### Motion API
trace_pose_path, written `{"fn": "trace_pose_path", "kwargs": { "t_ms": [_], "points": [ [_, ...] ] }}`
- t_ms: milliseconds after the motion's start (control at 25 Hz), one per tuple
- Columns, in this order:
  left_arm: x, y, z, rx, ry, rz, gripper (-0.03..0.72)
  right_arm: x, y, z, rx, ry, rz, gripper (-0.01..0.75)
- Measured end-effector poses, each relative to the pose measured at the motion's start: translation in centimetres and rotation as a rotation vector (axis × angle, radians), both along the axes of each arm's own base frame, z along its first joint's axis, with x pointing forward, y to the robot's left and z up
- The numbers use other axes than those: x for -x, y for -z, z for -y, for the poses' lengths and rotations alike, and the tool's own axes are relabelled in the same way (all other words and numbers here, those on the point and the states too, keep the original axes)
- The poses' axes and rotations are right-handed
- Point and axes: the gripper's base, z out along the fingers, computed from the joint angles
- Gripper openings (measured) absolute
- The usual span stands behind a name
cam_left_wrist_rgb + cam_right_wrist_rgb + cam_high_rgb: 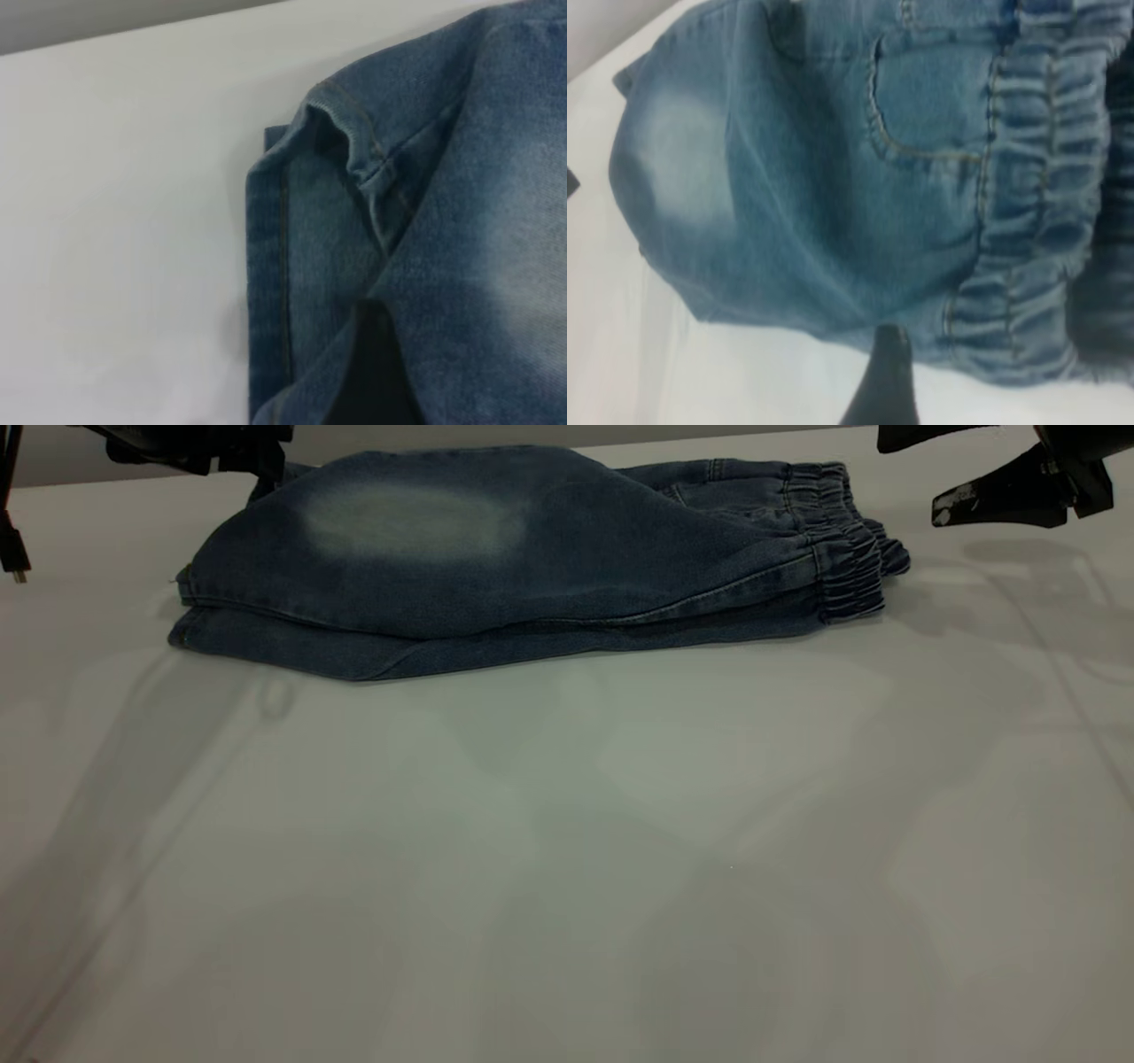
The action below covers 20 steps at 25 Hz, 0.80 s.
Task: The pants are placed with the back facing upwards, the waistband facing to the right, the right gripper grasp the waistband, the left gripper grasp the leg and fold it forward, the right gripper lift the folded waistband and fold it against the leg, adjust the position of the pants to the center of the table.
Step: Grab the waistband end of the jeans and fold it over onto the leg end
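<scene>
At the far left of the desk [567, 850] the left gripper [221, 452] hangs just above the left end of the pants [496, 576]; only its dark body shows at the top edge of the exterior view, and whether its fingers are spread or pressed together cannot be told. Its wrist camera looks down on the leg hems [283, 266], stacked with a stitched seam running along the edge and a small puckered fold beside it.

The pants lie toward the far side of the desk, a little left of centre, already doubled into a thick, layered bundle with a faded patch [416, 522] on the upper layer. They look like soft washed denim: limp rather than stiff, fairly heavy for cloth, and likely to sag and slide layer on layer if lifted from a single point. The cloth is not fragile and not slippery against rubbery fingers, but a shallow pinch would probably catch only the top layer.

To the right is the elastic waistband [842, 558], gathered and ribbed, with a back pocket [930, 106] just inside it. That bunched band is the thickest, firmest part and, in my judgement, the best place to take hold, biting through all layers.

Further right, the right gripper [1019, 496] hovers above the desk, near the waistband but apart from it, holding nothing; its fingers are spread.
</scene>
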Motion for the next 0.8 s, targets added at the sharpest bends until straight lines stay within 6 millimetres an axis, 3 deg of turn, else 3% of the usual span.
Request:
{"fn": "trace_pose_path", "kwargs": {
  "t_ms": [240, 400, 520, 800],
  "points": [
    [0.3, -2.6, 1.6, -0.006, 0.021, -0.021, 0.477, 0.2, 0.4, -0.1, -0.010, -0.010, -0.031, 0.578],
    [1.4, -5.2, 3.5, -0.021, 0.069, -0.016, 0.477, 0.4, 2.3, -0.2, -0.025, -0.011, -0.071, 0.578],
    [1.7, -6.8, 3.3, -0.019, 0.063, 0.006, 0.477, 0.4, 3.6, -0.2, -0.043, 0.000, -0.091, 0.578],
    [2.0, -6.7, 3.0, -0.030, 0.055, -0.035, 0.477, 0.5, 5.7, -0.3, -0.063, 0.010, -0.087, 0.578]
  ]
}}
